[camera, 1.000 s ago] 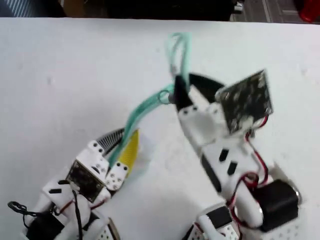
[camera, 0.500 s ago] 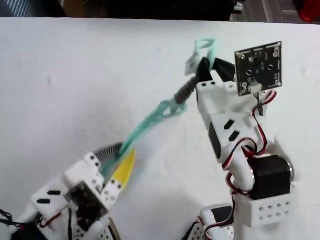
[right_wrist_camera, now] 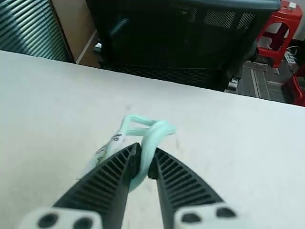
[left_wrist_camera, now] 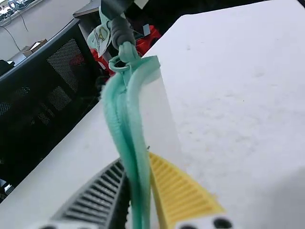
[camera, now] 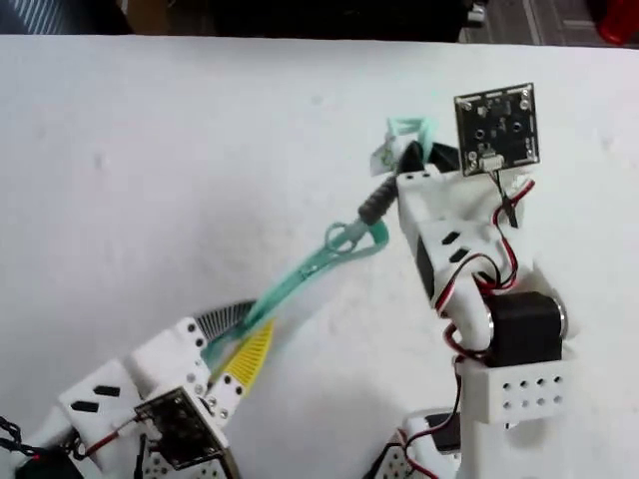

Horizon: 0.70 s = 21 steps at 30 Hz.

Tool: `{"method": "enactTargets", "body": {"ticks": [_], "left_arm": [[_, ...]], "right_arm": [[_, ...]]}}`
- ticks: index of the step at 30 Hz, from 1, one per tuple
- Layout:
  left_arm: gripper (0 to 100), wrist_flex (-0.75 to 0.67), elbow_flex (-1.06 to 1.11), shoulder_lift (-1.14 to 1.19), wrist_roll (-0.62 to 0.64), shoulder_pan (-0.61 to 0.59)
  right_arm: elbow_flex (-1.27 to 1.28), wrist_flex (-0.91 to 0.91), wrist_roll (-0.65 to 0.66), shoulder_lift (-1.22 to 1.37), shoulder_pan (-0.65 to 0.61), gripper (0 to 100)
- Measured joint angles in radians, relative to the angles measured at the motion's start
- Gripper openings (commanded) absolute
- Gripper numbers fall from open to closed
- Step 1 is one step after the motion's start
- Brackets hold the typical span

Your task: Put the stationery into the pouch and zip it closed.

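Observation:
The pouch [camera: 300, 284] is a clear bag with a teal zip edge, stretched taut above the white table between the two arms. My left gripper [camera: 232, 344], at the near left, is shut on its near end; the teal edge [left_wrist_camera: 128, 143] runs between the grey finger [left_wrist_camera: 95, 205] and the yellow finger [left_wrist_camera: 178, 193]. At the far end are a teal ring [camera: 344, 238], a grey sleeve [camera: 374, 205] and a teal strap [camera: 409, 130]. My right gripper [right_wrist_camera: 143, 160] is shut on the teal strap [right_wrist_camera: 150, 133], next to a white label [right_wrist_camera: 107, 145].
The white table [camera: 150, 150] stretches wide to the left and far side. Beyond its far edge stand a black mesh chair [right_wrist_camera: 190, 38] and a red stool [right_wrist_camera: 281, 28]. The right arm's body [camera: 489, 309] rises at the near right.
The right gripper has carried the strap to the far right and now holds still. The left arm has drawn back toward the near edge, pulling the pouch straight and taut.

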Motion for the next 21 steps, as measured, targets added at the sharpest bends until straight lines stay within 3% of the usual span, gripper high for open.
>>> {"method": "enactTargets", "body": {"ticks": [21], "left_arm": [[2, 0.000, 0.000, 0.000, 0.000, -0.038]], "right_arm": [[0.141, -0.103, 0.000, 0.003, 0.255, 1.7]]}}
